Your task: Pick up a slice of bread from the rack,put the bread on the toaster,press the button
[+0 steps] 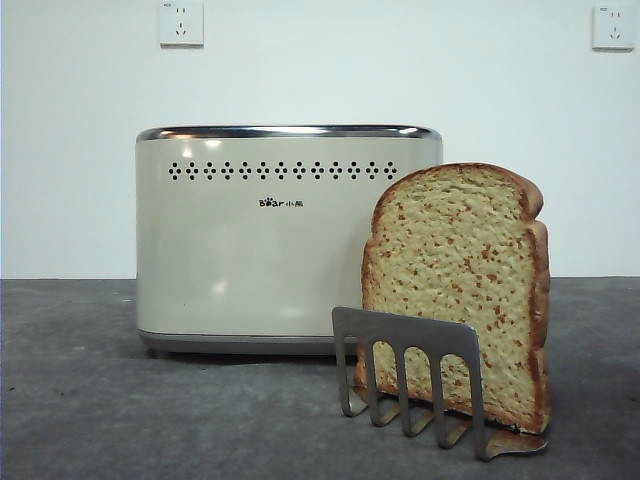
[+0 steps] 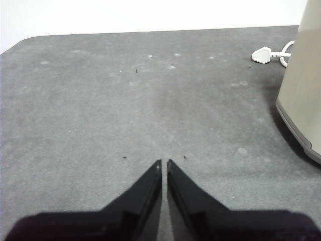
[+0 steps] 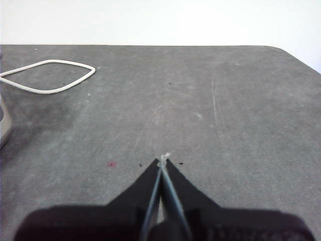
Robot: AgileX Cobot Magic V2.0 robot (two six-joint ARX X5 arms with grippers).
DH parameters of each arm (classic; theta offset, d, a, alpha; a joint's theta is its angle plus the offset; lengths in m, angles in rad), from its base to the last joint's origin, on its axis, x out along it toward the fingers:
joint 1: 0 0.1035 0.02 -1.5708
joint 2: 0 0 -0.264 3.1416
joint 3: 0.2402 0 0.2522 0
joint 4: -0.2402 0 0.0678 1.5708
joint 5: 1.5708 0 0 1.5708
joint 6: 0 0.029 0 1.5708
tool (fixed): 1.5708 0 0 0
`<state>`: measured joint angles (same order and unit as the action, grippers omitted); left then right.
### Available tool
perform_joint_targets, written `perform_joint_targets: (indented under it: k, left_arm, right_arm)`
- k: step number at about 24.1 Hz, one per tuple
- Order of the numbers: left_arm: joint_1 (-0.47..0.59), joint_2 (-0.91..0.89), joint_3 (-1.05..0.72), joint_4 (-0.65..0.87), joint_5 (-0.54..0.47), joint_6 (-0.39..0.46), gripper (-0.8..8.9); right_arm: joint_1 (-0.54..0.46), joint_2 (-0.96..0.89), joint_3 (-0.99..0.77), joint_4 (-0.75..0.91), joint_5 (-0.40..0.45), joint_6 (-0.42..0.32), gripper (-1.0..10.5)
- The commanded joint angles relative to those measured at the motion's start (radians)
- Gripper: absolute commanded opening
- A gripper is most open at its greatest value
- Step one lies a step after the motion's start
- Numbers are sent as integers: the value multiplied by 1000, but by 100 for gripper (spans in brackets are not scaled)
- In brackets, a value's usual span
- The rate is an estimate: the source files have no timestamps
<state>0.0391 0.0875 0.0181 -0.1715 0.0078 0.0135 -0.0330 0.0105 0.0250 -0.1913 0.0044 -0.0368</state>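
The slice of bread point(image 1: 460, 280) stands upright in the steel rack point(image 1: 420, 375) at the front right of the front view. The cream toaster point(image 1: 270, 240) stands behind and to the left of it; its edge also shows in the left wrist view point(image 2: 303, 95). The button is hidden from view. My left gripper point(image 2: 163, 163) is shut and empty over bare table beside the toaster. My right gripper point(image 3: 163, 161) is shut and empty over bare table. Neither gripper shows in the front view.
The grey table top point(image 1: 80, 400) has a rounded far edge. A white plug point(image 2: 263, 54) lies behind the toaster and its white cord point(image 3: 50, 75) loops on the table. Two wall sockets point(image 1: 181, 22) sit high on the white wall.
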Motion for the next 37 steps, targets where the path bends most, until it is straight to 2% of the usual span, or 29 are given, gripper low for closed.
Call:
perform_joint_targets:
  k: [1, 6, 10, 13, 18, 22, 26, 37]
  left_arm:
    - [0, 0, -11, 6, 0, -6, 19]
    - [0, 0, -11, 8, 0, -7, 19]
    - [0, 0, -11, 8, 0, -8, 19]
    - [0, 0, -11, 12, 0, -10, 19]
    - [0, 2, -11, 21, 1, -14, 23]
    - [0, 2, -11, 32, 0, -14, 22]
    - [0, 2, 12, 29, 19, -48, -8]
    - [-19, 126, 214, 30, 119, -69, -8]
  right_arm:
    - [0, -2, -10, 4, 5, 10, 1]
    - [0, -2, -10, 4, 3, 10, 0]
    - [0, -2, -10, 6, -33, 12, 1]
    - [0, -2, -10, 7, -62, 80, 1]
    - [0, -2, -10, 7, -61, 268, 0]
    - [0, -2, -10, 8, -62, 298, -4]
    - [0, -2, 20, -8, -84, 379, -7]
    - [0, 24, 239, -94, -83, 385, -8]
